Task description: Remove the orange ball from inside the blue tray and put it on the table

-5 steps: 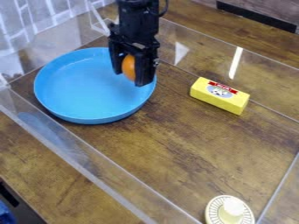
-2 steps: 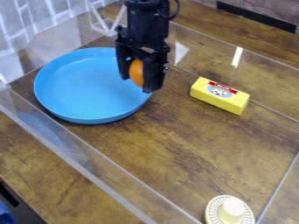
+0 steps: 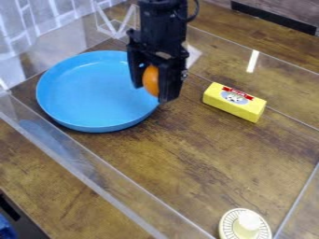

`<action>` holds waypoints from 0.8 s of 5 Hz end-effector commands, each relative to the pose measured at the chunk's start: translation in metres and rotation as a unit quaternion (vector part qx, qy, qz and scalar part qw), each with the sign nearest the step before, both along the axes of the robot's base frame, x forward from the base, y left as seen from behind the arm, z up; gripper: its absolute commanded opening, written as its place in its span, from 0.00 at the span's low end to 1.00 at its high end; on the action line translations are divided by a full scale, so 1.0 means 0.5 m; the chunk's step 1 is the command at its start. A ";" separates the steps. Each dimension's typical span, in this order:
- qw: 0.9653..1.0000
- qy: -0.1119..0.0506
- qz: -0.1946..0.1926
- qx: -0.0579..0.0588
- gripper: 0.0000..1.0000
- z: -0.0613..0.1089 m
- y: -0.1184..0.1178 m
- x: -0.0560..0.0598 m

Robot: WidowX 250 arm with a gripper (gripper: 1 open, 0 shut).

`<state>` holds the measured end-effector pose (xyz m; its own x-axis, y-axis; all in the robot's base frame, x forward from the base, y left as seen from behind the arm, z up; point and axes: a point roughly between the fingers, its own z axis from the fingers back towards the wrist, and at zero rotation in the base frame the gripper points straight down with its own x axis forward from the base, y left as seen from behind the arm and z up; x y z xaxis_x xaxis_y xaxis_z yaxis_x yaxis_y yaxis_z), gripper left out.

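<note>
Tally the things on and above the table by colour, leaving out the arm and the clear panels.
Blue: 1, the tray
Orange: 1, the ball
Yellow: 1, the block
Cream: 1, the round lid
Total: 4

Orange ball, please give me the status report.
End effector closed around orange ball. Ball at right rim of blue tray, not on table. Yellow block to the right, apart.
</note>
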<state>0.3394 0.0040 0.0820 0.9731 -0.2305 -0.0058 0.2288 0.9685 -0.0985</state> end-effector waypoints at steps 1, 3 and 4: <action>0.999 -0.041 -0.009 -0.004 0.00 0.064 -0.035 -0.007; 0.999 -0.032 -0.024 -0.023 0.00 0.054 -0.086 -0.021; 0.999 -0.028 -0.029 -0.034 0.00 0.050 -0.107 -0.023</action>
